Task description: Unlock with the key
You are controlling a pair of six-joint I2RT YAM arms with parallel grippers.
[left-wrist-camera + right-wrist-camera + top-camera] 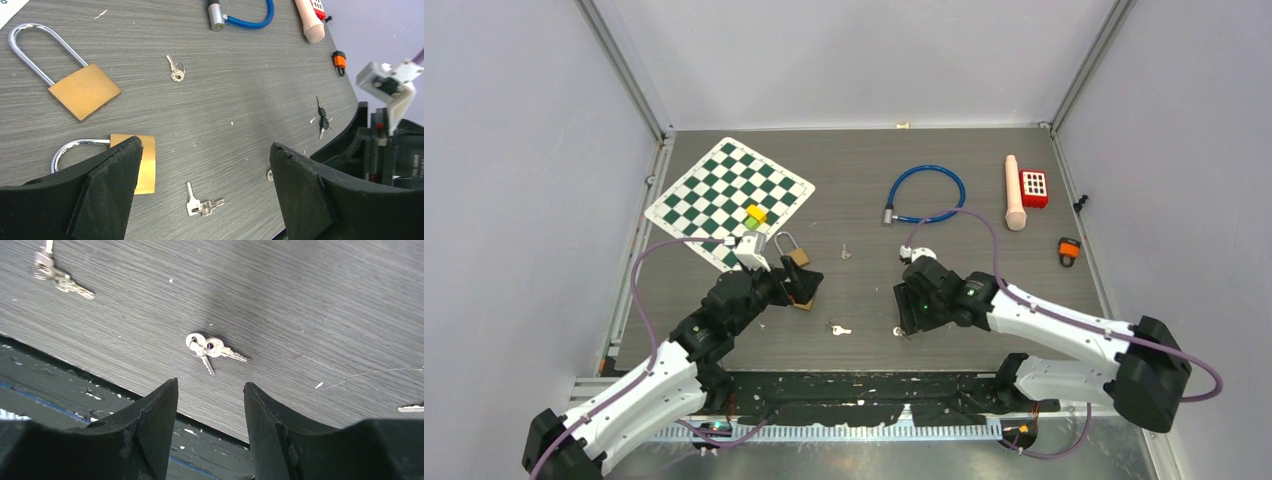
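Note:
Two brass padlocks lie at the left. One padlock [84, 91] [792, 250] lies apart. The other padlock [145, 165] sits partly behind a finger of my left gripper [205, 146] [804, 288], which is open and holds nothing. A flat silver key set [201, 205] [839, 329] lies on the table ahead of those jaws. A pair of small round-headed keys [210, 347] [898, 331] lies just beyond my right gripper [210, 385] [906, 322], which is open with nothing between its fingers. Another small key [176, 72] [846, 251] lies mid-table.
At the back left is a checkerboard mat [728, 196] with yellow and green blocks. A blue cable lock [926, 193], a beige cylinder [1015, 192], a red keypad lock [1034, 187] and a small orange lock [1069, 249] are at the back right. Black keys [322, 120] lie near the right arm. The table's near edge [125, 390] is close.

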